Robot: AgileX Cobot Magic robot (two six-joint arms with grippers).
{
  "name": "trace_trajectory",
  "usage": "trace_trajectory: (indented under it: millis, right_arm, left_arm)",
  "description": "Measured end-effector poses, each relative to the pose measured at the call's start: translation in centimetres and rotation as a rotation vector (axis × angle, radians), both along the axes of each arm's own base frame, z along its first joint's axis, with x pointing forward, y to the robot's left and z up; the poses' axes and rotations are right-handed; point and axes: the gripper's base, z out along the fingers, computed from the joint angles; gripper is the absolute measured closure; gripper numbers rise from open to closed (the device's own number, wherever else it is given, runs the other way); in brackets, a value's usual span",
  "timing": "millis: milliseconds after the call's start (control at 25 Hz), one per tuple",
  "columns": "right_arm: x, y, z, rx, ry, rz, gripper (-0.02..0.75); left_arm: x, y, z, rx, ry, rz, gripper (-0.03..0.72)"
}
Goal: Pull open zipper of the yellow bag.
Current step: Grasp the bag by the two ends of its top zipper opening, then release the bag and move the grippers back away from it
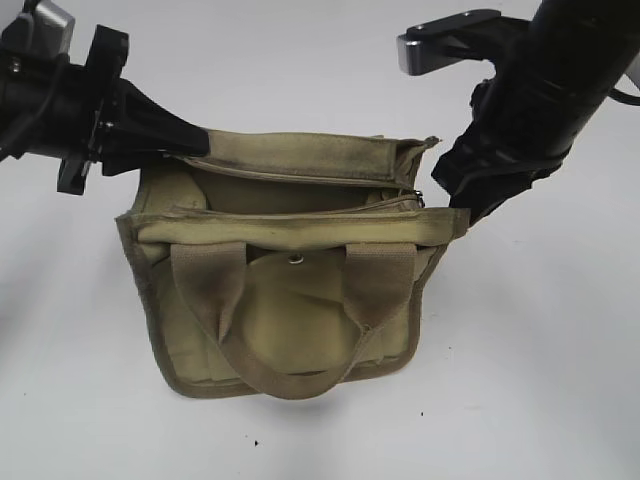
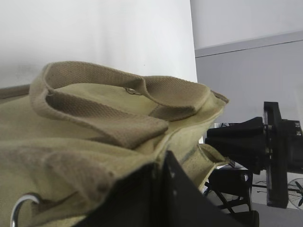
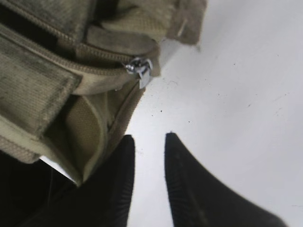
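Note:
The yellow bag (image 1: 290, 310) stands in the middle of the white table with its mouth gaping. Its zipper (image 1: 300, 212) lies parted along the top, and the small silver pull tab (image 3: 140, 68) sits at the bag's right end. My left gripper (image 1: 195, 140) is shut on the bag's back left top edge; in the left wrist view its fingers (image 2: 158, 163) pinch the canvas. My right gripper (image 1: 450, 195) hovers just off the bag's right end. Its fingers (image 3: 149, 139) stand open with only bare table between them, a little short of the pull tab.
One wide khaki handle hangs over the bag's front, with a round metal snap (image 1: 296, 260) between its ends. A metal ring (image 2: 21, 208) shows by the left gripper. The right arm (image 2: 265, 151) appears beyond the bag. White table (image 1: 540, 380) surrounds the bag.

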Motion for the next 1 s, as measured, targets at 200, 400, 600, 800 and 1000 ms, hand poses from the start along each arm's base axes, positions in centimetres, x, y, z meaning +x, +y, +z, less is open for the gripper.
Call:
trace_trajectory:
  millis: [200,400,600,800,1000]
  right_arm:
    - [-1.1,-0.5,2.3,0.040,-0.037,-0.073,0.244]
    - [-3.7,-1.6,5.5,0.068,-0.059,-0.111,0.118]
    - [-6.7,-2.9,8.2,0.117,-0.117,-0.139,0.123]
    - [-11.5,-5.0,7.3,0.123,-0.112,-0.164,0.138]
    - [-16.5,-7.2,5.9,0.142,-0.136,-0.177,0.144]
  left_arm:
    - [-0.2,-0.1,0.2,-0.008,0.000,-0.024,0.551]
    - [-1.2,0.2,1.7,0.012,-0.054,-0.063,0.340]
    - [-4.1,1.3,5.1,0.151,-0.249,-0.117,0.302]
    - [-8.5,3.6,8.8,0.390,-0.420,-0.088,0.302]
    - [-14.3,7.2,10.6,0.664,-0.514,0.066,0.302]
